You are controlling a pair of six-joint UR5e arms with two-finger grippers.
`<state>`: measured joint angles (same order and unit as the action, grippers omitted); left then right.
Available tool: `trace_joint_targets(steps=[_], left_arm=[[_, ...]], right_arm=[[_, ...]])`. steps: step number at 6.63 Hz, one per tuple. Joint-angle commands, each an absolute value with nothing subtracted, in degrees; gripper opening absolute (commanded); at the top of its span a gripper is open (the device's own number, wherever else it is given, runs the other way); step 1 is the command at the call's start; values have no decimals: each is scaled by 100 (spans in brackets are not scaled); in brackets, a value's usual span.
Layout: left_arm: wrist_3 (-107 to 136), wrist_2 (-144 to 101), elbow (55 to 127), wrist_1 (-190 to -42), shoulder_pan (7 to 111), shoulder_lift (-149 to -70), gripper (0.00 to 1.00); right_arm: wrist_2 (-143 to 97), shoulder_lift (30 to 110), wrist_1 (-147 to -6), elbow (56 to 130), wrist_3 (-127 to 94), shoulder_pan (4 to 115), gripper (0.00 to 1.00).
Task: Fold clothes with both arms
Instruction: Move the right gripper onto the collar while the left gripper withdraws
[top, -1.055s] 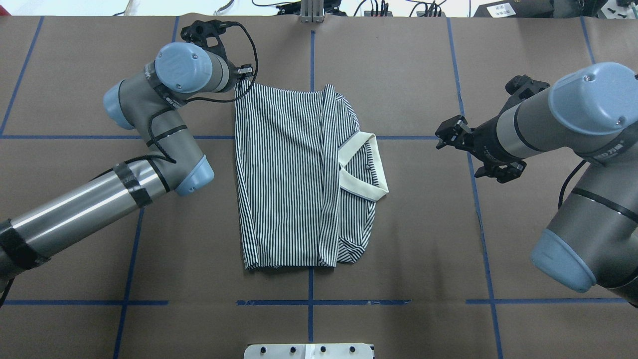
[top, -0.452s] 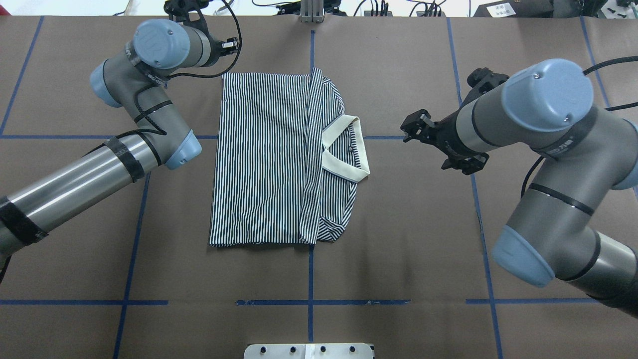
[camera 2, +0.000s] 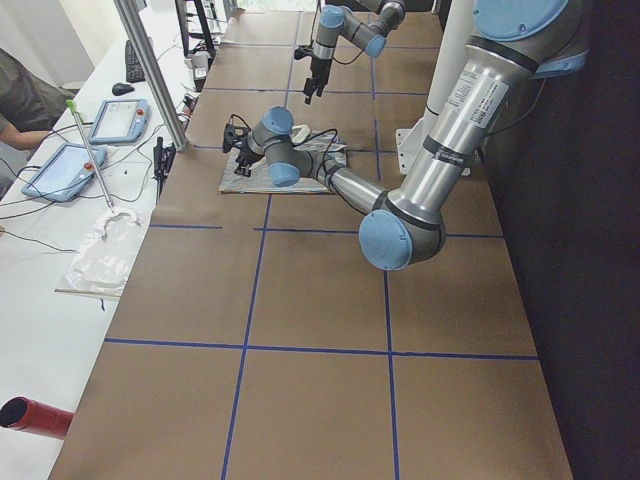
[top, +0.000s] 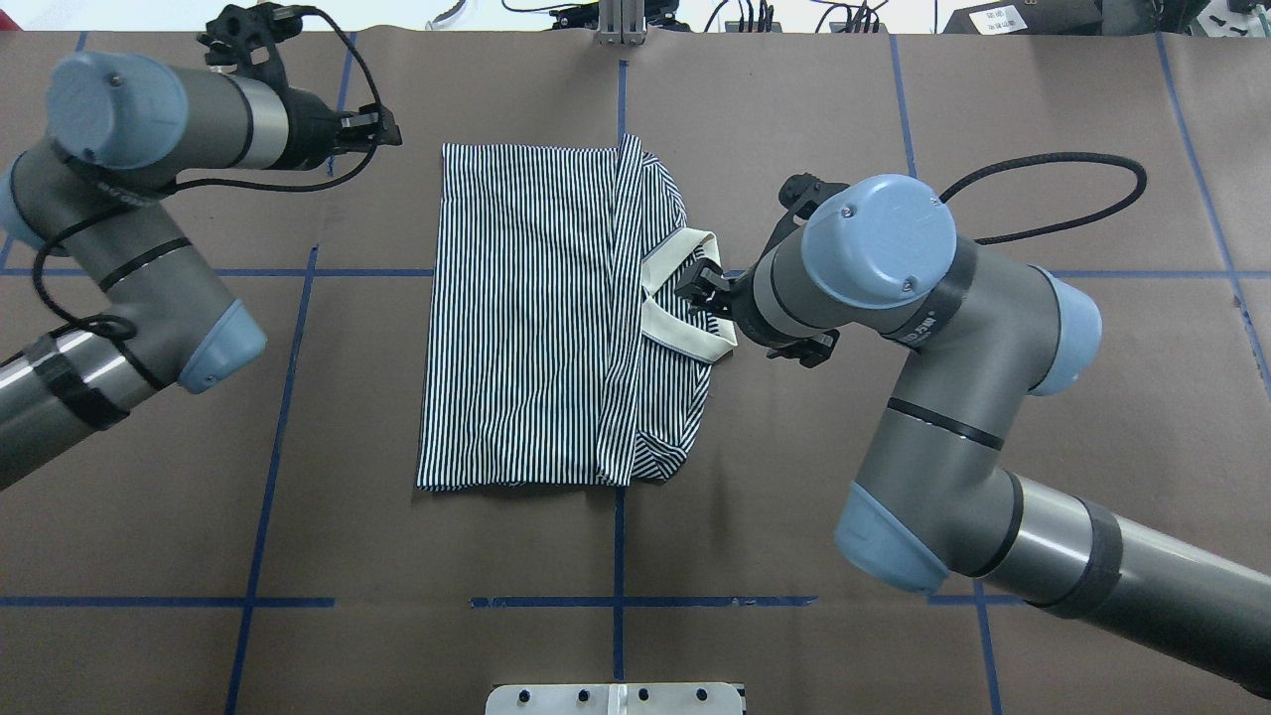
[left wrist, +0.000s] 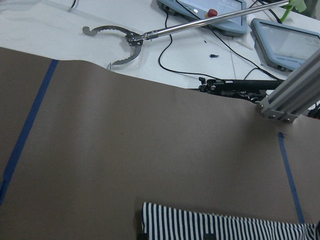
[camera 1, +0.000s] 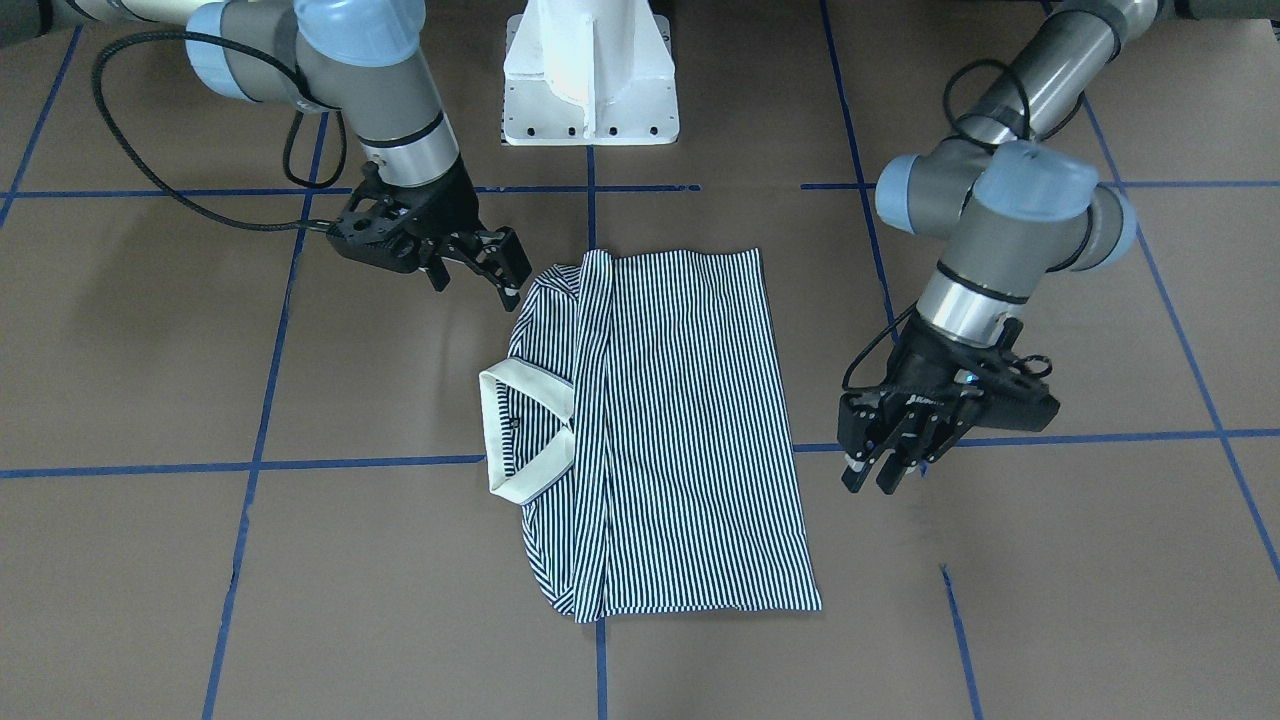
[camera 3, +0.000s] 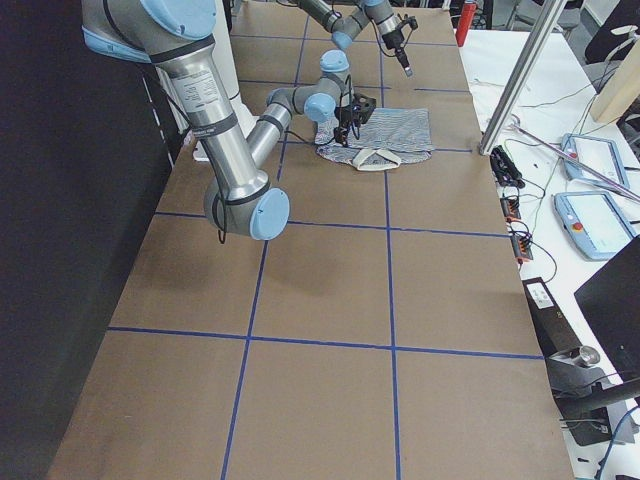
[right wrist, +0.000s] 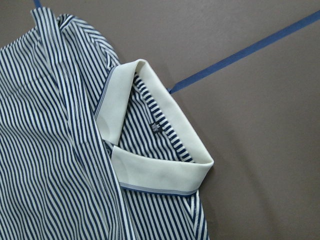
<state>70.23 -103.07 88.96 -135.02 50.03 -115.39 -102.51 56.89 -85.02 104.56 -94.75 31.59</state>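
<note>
The striped polo shirt lies folded flat at the table's middle, sleeves tucked in, its cream collar on its right side. The shirt and collar also show in the front-facing view. My left gripper is open and empty, just left of the shirt's far left corner; it shows raised in the front-facing view. My right gripper hovers open and empty over the collar and touches nothing; it also shows in the front-facing view. The left wrist view shows only the shirt's far edge.
The white pedestal base stands at the near table edge. Blue tape lines cross the brown table cover. An aluminium post, a grabber tool and tablets lie beyond the far edge.
The left gripper dragged the shirt left and away by its far left corner, then let go and moved off to the left. The right arm swung left over the collar.
</note>
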Motion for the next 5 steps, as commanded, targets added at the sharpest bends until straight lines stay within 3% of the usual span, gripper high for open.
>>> trace_joint_targets(steps=[1, 5], left_arm=[[7040, -10415, 9448, -13412, 5010, -11127, 47], [7136, -10415, 9448, -13403, 5010, -11118, 47]], right_arm=[[-10257, 4987, -8551, 9628, -8783, 2727, 100], [-10022, 4474, -9219, 9027, -7683, 2058, 100]])
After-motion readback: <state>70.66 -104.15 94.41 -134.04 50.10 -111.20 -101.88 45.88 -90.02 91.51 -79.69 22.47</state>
